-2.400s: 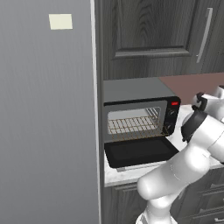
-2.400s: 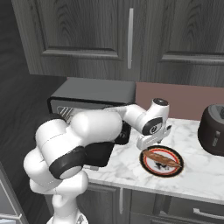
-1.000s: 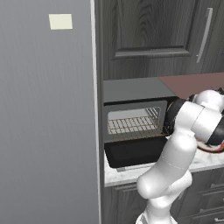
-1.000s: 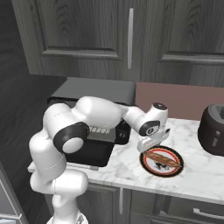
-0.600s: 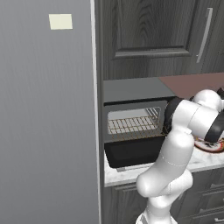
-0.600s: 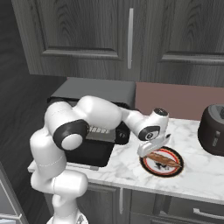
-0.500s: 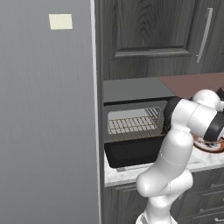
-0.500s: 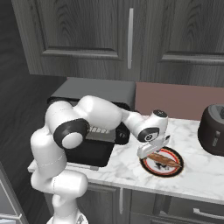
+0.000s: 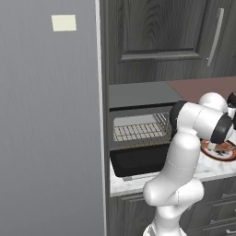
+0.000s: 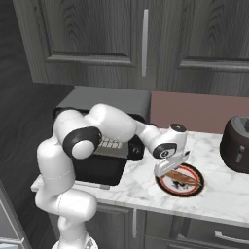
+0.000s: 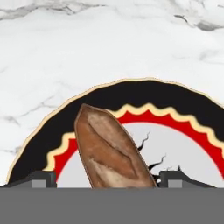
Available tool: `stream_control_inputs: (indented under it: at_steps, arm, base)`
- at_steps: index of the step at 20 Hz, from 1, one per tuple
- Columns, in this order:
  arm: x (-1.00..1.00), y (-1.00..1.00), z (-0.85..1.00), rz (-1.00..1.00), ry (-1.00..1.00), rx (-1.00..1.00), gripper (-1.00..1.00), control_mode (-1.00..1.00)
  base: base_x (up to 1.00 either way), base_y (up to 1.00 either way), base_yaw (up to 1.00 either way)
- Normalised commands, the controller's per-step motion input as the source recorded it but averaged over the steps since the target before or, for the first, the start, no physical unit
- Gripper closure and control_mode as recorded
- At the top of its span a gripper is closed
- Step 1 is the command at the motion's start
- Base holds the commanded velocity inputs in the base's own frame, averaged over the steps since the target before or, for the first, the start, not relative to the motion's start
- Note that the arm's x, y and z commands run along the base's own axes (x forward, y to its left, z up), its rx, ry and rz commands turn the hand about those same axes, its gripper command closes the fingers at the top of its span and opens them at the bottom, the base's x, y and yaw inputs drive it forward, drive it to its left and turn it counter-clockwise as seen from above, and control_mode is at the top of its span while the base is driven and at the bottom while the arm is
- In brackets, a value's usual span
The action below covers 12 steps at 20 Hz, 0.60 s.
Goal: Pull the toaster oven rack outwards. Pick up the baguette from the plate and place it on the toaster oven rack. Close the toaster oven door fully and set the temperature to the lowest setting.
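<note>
Baguette [image 11: 113, 151], a long brown loaf, lies on its round red-rimmed plate [image 10: 167, 187] as our two-finger gripper [image 11: 105, 178] straddles it.

We see the pale wire rack [image 9: 140, 132] pulled forward from the black toaster oven [image 9: 138, 99], its glass door [image 9: 138, 161] down. Our jaws stand wide either side of the loaf, gripping nothing. Lifting, placing, closing and the temperature setting remain.

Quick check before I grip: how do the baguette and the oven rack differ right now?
The baguette is a long, solid brown piece; the toaster oven rack is a wide, pale wire grid. The baguette lies on the plate on the counter, between the fingertips; the rack sits at the open oven's mouth. Both lie flat.
</note>
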Motion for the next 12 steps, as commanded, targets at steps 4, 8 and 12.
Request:
stream_control_inputs:
  at_steps: [4, 8, 12]
  arm:
    - [0.19, -0.01, 0.00, 0.00, 0.00, 0.00, -1.00, -1.00]
    - [0.08, 0.00, -0.03, 0.00, 0.00, 0.00, -1.00, -1.00]
    - [0.00, 0.00, -0.27, 0.00, 0.00, 0.00, -1.00, -1.00]
  base:
    - [0.00, 0.00, 0.00]
    - [0.00, 0.00, 0.00]
    - [0.00, 0.00, 0.00]
